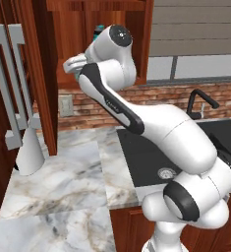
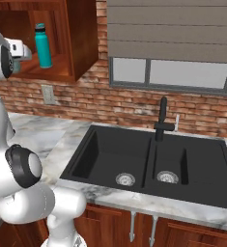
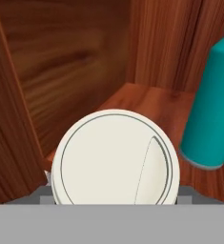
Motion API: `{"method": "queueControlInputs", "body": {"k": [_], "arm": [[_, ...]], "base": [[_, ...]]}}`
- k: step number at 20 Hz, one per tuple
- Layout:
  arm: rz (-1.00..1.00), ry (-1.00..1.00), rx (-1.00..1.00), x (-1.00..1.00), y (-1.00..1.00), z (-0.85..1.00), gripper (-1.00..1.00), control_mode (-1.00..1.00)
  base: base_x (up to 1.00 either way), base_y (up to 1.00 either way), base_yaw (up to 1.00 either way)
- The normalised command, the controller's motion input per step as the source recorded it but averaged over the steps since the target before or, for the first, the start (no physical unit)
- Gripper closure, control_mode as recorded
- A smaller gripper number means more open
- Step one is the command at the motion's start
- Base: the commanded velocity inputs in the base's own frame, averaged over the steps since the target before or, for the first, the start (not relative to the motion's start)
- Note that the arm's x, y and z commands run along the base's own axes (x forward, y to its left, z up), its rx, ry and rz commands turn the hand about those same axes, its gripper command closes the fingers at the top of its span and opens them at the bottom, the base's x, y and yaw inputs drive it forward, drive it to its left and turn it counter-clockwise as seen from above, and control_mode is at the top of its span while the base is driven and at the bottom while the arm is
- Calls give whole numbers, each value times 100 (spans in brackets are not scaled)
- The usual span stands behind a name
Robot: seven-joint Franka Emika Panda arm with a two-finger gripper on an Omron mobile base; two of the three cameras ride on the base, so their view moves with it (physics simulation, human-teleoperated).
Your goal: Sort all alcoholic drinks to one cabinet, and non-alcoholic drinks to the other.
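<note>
My gripper (image 1: 73,65) reaches into the narrower wooden wall cabinet (image 2: 81,38), shut on the small pale green cup (image 1: 76,75). In the hand view the cup's round white lid (image 3: 116,157) sits right at the fingers, over the front edge of the cabinet floor (image 3: 147,102). Whether the cup rests on the wood I cannot tell. The slim teal bottle (image 2: 43,46) stands upright inside the same cabinet, just right of the cup (image 3: 211,105); its top peeks past the arm (image 1: 98,30). The black bottles and the wider cabinet are out of view.
The cabinet's open door (image 1: 45,74) hangs left of the arm. Below lies a marble counter (image 1: 63,187) with a white cone-shaped object (image 1: 29,152) at the left. A black double sink (image 2: 134,154) with a black faucet (image 2: 162,118) lies to the right.
</note>
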Motion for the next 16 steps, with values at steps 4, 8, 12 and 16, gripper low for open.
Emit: {"method": "queueControlInputs", "body": {"k": [4, 8, 12, 16], "arm": [[0, 0, -1, 12, 4, -3, 100, -100], [0, 0, 0, 13, 0, 0, 100, -100], [0, 0, 0, 19, 0, 0, 100, -100], [0, 0, -2, 26, 0, 0, 100, -100]], "base": [[0, 0, 0], [0, 0, 0], [0, 0, 0], [0, 0, 0]]}}
